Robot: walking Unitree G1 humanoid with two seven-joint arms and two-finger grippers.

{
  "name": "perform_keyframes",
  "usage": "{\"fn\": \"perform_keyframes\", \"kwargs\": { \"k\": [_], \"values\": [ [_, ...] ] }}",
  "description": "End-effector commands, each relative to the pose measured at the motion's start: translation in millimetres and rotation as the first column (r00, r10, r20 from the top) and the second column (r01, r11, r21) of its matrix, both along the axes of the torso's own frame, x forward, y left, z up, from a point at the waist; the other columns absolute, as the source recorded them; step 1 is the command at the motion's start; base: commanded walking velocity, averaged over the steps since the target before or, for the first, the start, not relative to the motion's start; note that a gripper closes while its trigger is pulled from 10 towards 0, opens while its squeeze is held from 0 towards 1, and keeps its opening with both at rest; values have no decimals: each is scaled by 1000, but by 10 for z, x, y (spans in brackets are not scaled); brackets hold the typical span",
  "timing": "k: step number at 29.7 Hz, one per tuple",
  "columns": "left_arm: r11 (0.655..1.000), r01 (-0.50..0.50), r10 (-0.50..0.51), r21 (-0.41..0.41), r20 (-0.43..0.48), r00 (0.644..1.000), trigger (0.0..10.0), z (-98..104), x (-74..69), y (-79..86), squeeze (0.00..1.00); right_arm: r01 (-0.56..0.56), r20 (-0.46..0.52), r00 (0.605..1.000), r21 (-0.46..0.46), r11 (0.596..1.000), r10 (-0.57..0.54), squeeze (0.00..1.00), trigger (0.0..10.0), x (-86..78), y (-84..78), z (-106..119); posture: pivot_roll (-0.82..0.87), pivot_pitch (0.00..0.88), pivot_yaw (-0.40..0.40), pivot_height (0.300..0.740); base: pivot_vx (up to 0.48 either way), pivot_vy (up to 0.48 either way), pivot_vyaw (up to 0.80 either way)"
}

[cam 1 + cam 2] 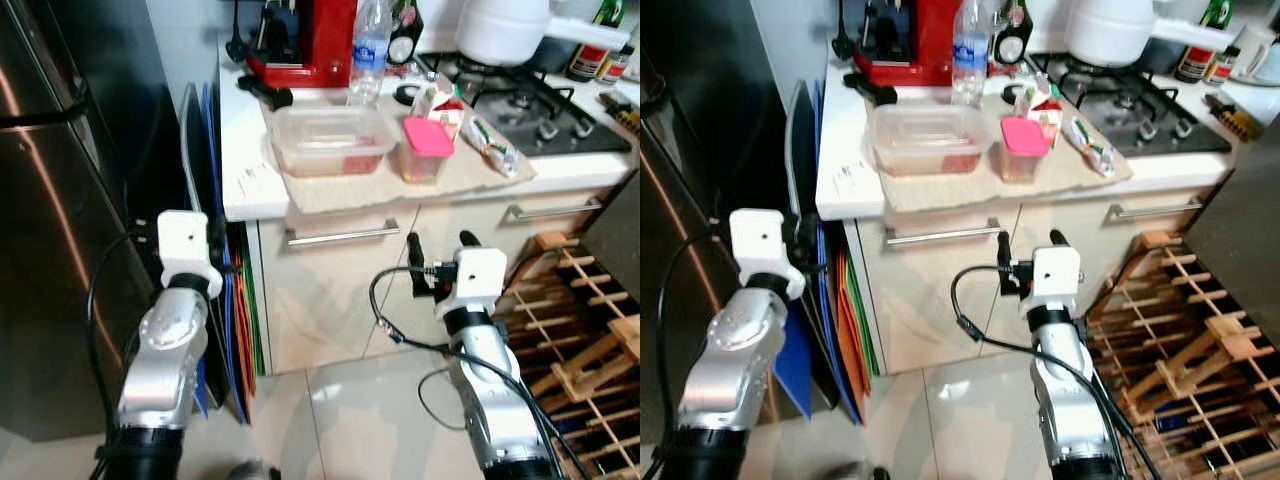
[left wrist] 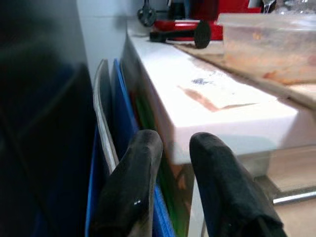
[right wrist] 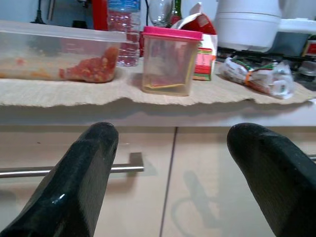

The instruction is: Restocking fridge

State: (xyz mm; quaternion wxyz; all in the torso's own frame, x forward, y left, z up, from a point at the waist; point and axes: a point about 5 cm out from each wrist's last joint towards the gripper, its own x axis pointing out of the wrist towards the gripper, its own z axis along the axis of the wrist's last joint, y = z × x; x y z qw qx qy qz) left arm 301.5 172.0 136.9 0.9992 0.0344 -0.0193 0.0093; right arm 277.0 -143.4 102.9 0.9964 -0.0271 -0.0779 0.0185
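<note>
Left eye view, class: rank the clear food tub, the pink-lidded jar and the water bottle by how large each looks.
1. Clear food tub, plainly largest.
2 and 3. Water bottle and pink-lidded jar look near alike; the bottle stands farther back and its top is cut off, so I leave them unranked.

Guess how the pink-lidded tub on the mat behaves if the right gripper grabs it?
The pink-lidded tub looks nearly empty, so probably light. Its clear walls look like smooth plastic, likely stiff but somewhat slippery. It stands taller than it is wide, upright on the mat, so a sideways nudge from the right gripper might tip it.
</note>
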Motion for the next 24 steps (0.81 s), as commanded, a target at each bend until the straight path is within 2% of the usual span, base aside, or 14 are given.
{"fn": "perform_keyframes", "kwargs": {
  "k": [1, 4, 5, 6, 8, 12, 13, 14, 15, 17, 21, 24],
  "values": [
    [1000, 14, -15, 10, 38, 999, 10000, 79, 18, -29, 1000, 20, 1, 1000, -6, 1000, -20, 0, 10000, 9, -46, 12, 116, 0, -19, 740, 0, 0, 0],
    [999, 35, -36, 20, 39, 999, 10000, 65, 18, -43, 1000, 37, 7, 999, -4, 999, -37, 0, 10000, 8, -72, 16, 111, 0, -22, 740, 0, 0, 0],
    [999, 11, -13, -34, -37, 999, 10000, -97, 36, 18, 1000, 77, -14, 997, 14, 997, -77, 0, 10000, -16, -168, -27, 103, 9, -17, 740, 0, 0, 0],
    [999, 11, -13, -34, -37, 999, 10000, -97, 36, 18, 1000, 77, -14, 997, 14, 997, -77, 0, 10000, -16, -168, -27, 103, 9, -17, 740, 0, 0, 0],
    [996, -35, 28, -83, -87, 996, 10000, -198, 46, 101, 1000, 97, -36, 995, 22, 995, -96, 0, 10000, -50, -227, -76, 97, 9, -15, 740, 0, 0, 0],
    [995, -41, 33, -94, -87, 996, 10000, -234, 16, 172, 1000, 106, -46, 993, 13, 994, -106, 0, 10000, -95, -256, -129, 78, 0, -3, 740, 0, 0, 0],
    [996, -26, 18, -84, -102, 995, 10000, -267, -4, 178, 1000, 106, -48, 993, 12, 994, -105, 0, 10000, -104, -254, -136, 78, 0, -3, 740, 0, 0, 0],
    [999, 2, -9, -50, -128, 992, 10000, -364, -123, 235, 1000, 82, -72, 994, 5, 997, -82, 0, 10000, -174, -231, -205, 66, 0, -1, 740, 0, 0, 0],
    [999, 2, -9, -50, -128, 992, 10000, -364, -123, 235, 1000, 82, -72, 994, 5, 997, -82, 0, 10000, -174, -231, -205, 66, 0, -1, 740, 0, 0, 0],
    [998, 38, -45, -40, -177, 983, 10000, -514, -285, 259, 1000, 58, -124, 991, 5, 998, -57, 0, 10000, -321, -213, -334, 69, 0, -2, 740, 0, 0, 0],
    [997, 57, -65, -54, -162, 985, 10000, -542, -351, 215, 1000, 42, -156, 987, 1, 999, -41, 0, 10000, -434, -205, -410, 76, 0, -11, 740, 0, 0, 0],
    [995, 66, -72, -68, -93, 993, 10000, -418, -296, 133, 1000, 45, -146, 988, 6, 999, -44, 0, 10000, -428, -196, -382, 78, 0, -15, 740, 0, 0, 0]
  ]
}}
